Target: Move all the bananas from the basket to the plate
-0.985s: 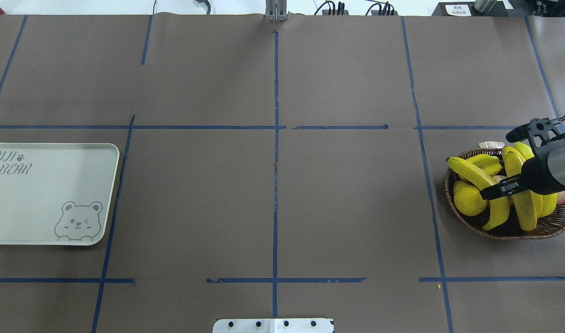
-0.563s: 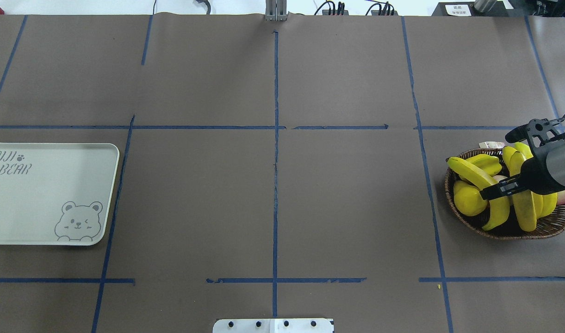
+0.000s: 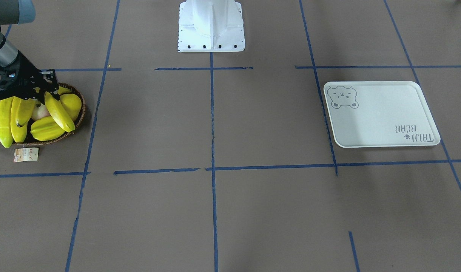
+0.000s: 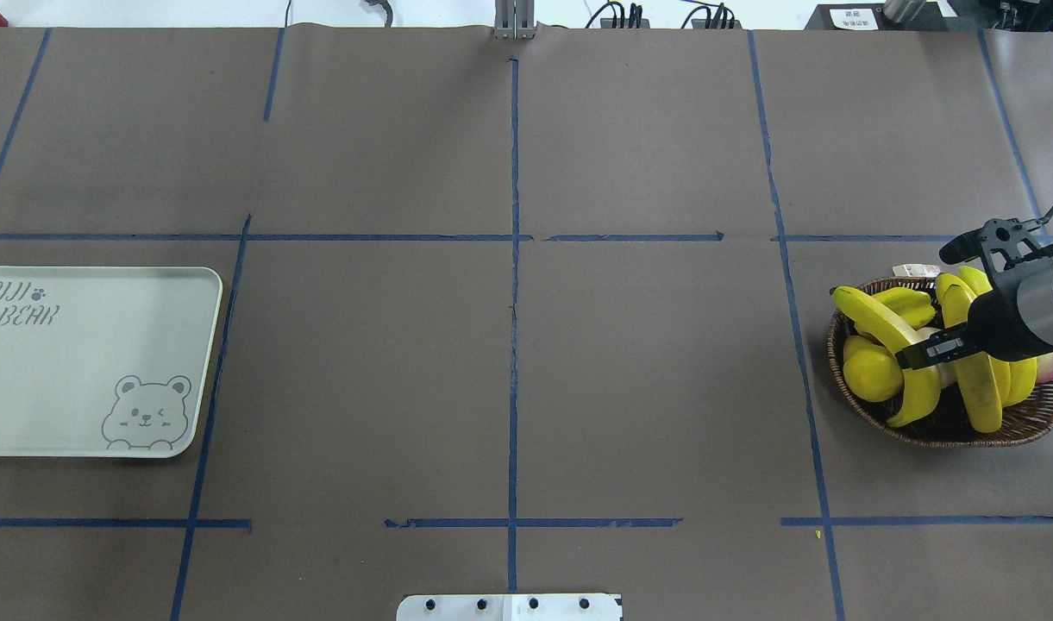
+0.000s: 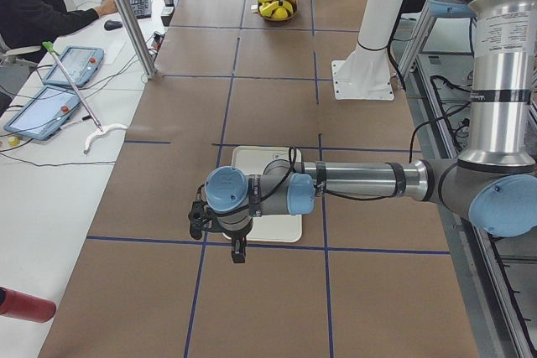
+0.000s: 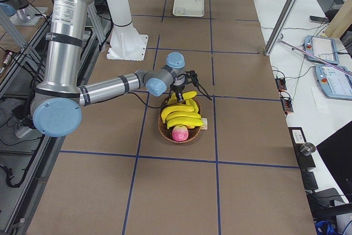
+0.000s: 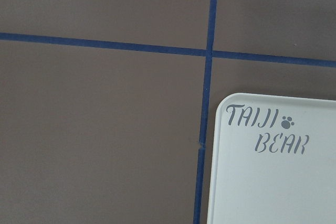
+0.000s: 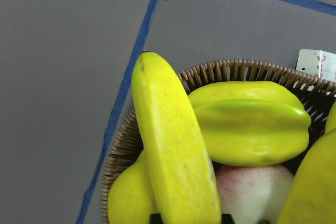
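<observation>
The dark wicker basket (image 4: pixel 1009 427) sits at the table's right end with several yellow bananas (image 4: pixel 979 388) piled in it. My right gripper (image 4: pixel 918 354) is over the basket, shut on one banana (image 4: pixel 880 319) that lies across the top of the pile. The right wrist view shows this banana (image 8: pixel 173 150) running down between the fingers. The white bear-print plate (image 4: pixel 86 371) lies at the far left with nothing on it. My left gripper (image 5: pixel 237 249) hovers by the plate's (image 5: pixel 273 222) corner in the exterior left view only, so I cannot tell its state.
A ridged starfruit (image 8: pixel 247 124), a plump yellow pear-shaped fruit (image 4: pixel 867 371) and a pink peach (image 8: pixel 252 187) share the basket. A paper tag (image 3: pixel 25 154) lies beside the basket's rim (image 3: pixel 79 113). Brown paper with blue tape lines covers the table between basket and plate.
The right gripper has closed on the banana. The banana's near end has swung a little to the left. The plate has not moved.
</observation>
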You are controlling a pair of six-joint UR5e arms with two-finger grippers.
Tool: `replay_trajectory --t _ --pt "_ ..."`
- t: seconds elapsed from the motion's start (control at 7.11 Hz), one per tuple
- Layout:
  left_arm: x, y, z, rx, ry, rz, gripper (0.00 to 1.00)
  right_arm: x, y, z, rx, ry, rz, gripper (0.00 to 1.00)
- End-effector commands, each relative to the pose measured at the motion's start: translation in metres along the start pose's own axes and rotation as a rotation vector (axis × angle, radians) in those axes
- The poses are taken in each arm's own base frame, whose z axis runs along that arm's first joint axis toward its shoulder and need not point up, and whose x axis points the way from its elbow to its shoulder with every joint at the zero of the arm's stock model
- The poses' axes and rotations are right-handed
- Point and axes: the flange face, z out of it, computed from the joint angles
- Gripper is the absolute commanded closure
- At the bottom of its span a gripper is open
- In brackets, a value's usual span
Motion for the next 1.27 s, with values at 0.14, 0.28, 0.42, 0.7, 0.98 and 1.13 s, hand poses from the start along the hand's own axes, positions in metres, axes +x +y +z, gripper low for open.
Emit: replay_trajectory --t 0.14,0.28,0.42,0.7,0.98,1.13 --pt "0.001 -0.002 -0.001 0.002 0.0 0.002 0.0 0.008 -0.01 -0.088 0.07 -0.159 0.046 1.0" --pt "0.007 -0.002 -0.007 0.013 0.0 0.019 0.0 0.006 -0.013 -0.114 0.085 -0.222 0.049 1.0" --pt "0.022 -0.004 -0.019 0.04 -0.002 0.047 0.0 -0.011 -0.032 -0.123 0.11 -0.249 0.026 1.0" --pt "0.086 -0.006 -0.063 0.128 0.002 0.16 0.0 -0.068 -0.076 -0.13 0.125 -0.322 0.087 1.0" --pt "0.173 -0.01 -0.069 0.195 0.156 0.172 0.0 -0.162 -0.104 -0.117 0.141 -0.37 0.227 1.0" --pt "0.212 -0.007 -0.054 0.22 0.235 0.152 0.01 -0.193 -0.105 -0.108 0.159 -0.377 0.28 1.0"
